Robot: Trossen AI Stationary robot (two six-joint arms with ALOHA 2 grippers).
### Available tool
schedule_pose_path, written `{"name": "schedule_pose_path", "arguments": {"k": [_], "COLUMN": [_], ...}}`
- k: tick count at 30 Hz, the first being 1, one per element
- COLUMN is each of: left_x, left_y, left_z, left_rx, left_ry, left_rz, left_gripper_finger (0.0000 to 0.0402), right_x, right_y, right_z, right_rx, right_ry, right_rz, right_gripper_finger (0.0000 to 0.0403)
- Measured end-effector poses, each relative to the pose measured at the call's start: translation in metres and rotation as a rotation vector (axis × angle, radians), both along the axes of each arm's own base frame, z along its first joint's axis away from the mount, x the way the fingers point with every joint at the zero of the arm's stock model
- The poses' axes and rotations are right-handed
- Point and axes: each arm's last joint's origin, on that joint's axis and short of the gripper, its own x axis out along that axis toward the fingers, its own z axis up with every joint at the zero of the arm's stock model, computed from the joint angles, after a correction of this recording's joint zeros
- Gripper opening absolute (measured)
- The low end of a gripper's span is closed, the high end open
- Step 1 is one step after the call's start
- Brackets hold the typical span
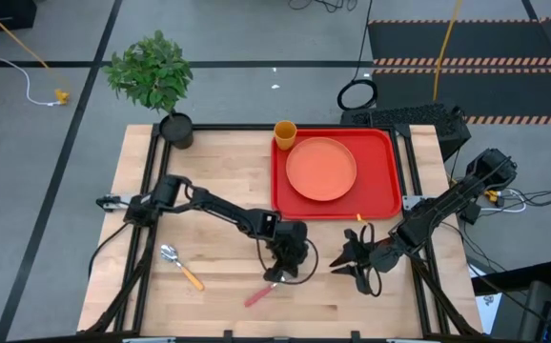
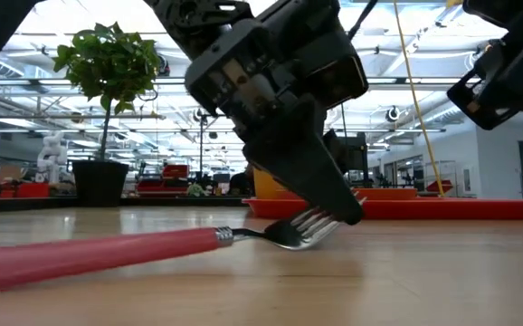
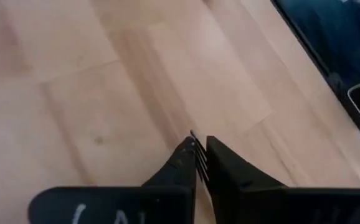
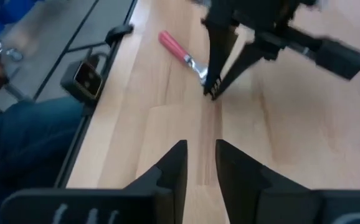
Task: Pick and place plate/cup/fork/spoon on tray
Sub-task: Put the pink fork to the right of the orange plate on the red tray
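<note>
From the high view, the left pincer (image 1: 274, 276) is down at the near middle of the bench (image 1: 218, 171), over the tine end of the fork (image 1: 259, 294), whose pinkish-red handle runs away from it toward the near edge and to the left; the spoon (image 1: 181, 266) lies well apart further left, bowl toward the far left and orange handle toward the near right, and the plate (image 1: 320, 169) and cup (image 1: 285, 132) already sit in the tray (image 1: 385, 195), so the fork appears to be the piece now being picked. The right pincer (image 1: 352, 259) hangs just beside the tray's near edge, apparently waiting. The low view shows the fork (image 2: 153, 246) lying nearly flat along the bench, handle to the picture's left, tines curving up where the left pincer (image 2: 338, 210) meets them. In the left wrist view, the left pincer (image 3: 200, 157) is clenched on the fork (image 3: 197, 152), the thin tines showing in the narrow gap between its fingers, probably gripped there because the handle lies flat. In the right wrist view, the right pincer (image 4: 200, 163) is released, fingers parted with nothing between them, aimed toward the fork (image 4: 183, 54) and the other arm.
</note>
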Motion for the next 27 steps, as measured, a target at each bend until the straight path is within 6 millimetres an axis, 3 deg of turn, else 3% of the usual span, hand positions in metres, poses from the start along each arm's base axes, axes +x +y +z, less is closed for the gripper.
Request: {"name": "schedule_pose_path", "arguments": {"k": [6, 14, 20, 27], "left_x": [-0.004, -0.016, -0.029, -0.034], "left_y": [0.012, 0.03, 0.039, 0.036], "left_z": [0.02, 0.1, 0.155, 0.193], "left_rx": [0.047, 0.336, 0.438, 0.423], "left_ry": [0.003, -0.23, -0.41, -0.62], "left_rz": [0.051, 0.306, 0.496, 0.566], "left_gripper_finger": [0.0012, 0.0003, 0.0003, 0.0003], "right_x": [0.003, 0.011, 0.018, 0.026], "right_y": [0.001, -0.001, -0.007, -0.023], "right_z": [0.005, 0.024, 0.034, 0.037], "right_rx": [-0.026, -0.172, -0.311, -0.41], "right_ry": [-0.07, -0.155, -0.222, -0.249], "right_rz": [0.005, -0.118, -0.257, -0.407], "right_gripper_finger": [0.005, 0.0043, 0.0043, 0.0043]}}
